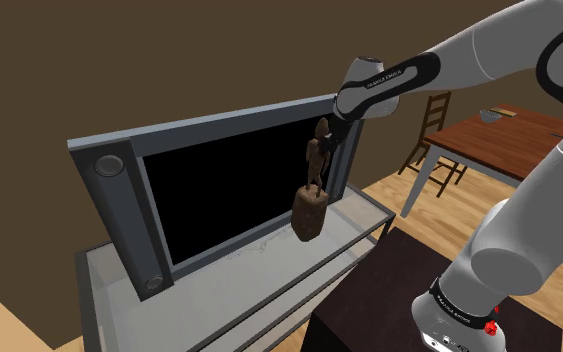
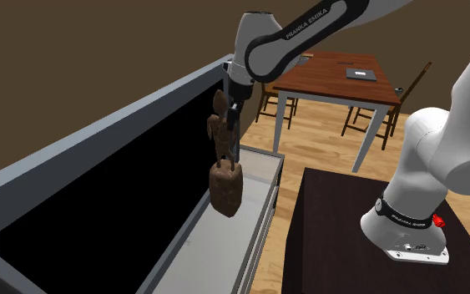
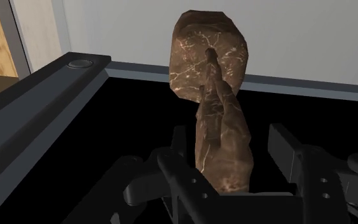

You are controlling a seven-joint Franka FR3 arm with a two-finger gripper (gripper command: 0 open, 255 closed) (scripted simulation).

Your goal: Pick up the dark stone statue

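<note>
The end effector is pinching the statue by its upper body, one black finger on each side of the slim figure. In the wrist view the two fingers flank the brown, pale-veined stone, and its bulbous base points away from the camera. The statue hangs upright in front of the television, close to the black screen and near the end of the set that lies towards the arm. Its rounded base is clear of the glass tabletop that carries the television, with a gap showing beneath it in the second exterior view. The television has a grey frame with a round speaker at its corner. The arm's dark box stands just in front of the television.
</note>
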